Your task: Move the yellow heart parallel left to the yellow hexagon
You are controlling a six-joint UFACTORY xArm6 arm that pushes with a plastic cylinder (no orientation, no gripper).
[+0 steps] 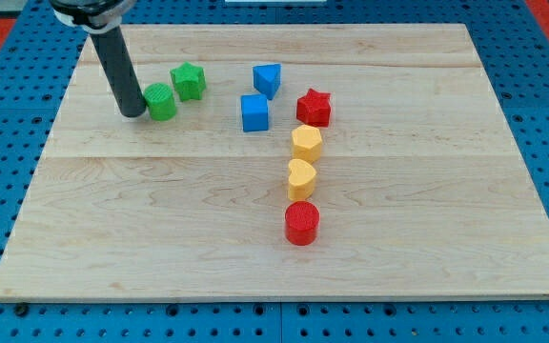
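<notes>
Tip [133, 114] down at upper left of frame, touching or just beside green cylinder [161, 101]; plain rod, no tool to open or close. Yellow heart [300, 178] centre frame, directly below yellow hexagon [306, 142], nearly touching; red cylinder [302, 223] just below it. Wide bare table [112, 238] left of the yellow pair, also right and bottom. Count: 2 yellow, 2 red incl. red star [314, 107], 2 green incl. green star [189, 81], 2 blue: blue cube [254, 112], blue triangle [268, 79].

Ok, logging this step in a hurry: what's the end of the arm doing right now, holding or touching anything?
My tip: a bare rod, holding nothing, right beside the green cylinder on its left in the view, far from the yellow heart.
</notes>
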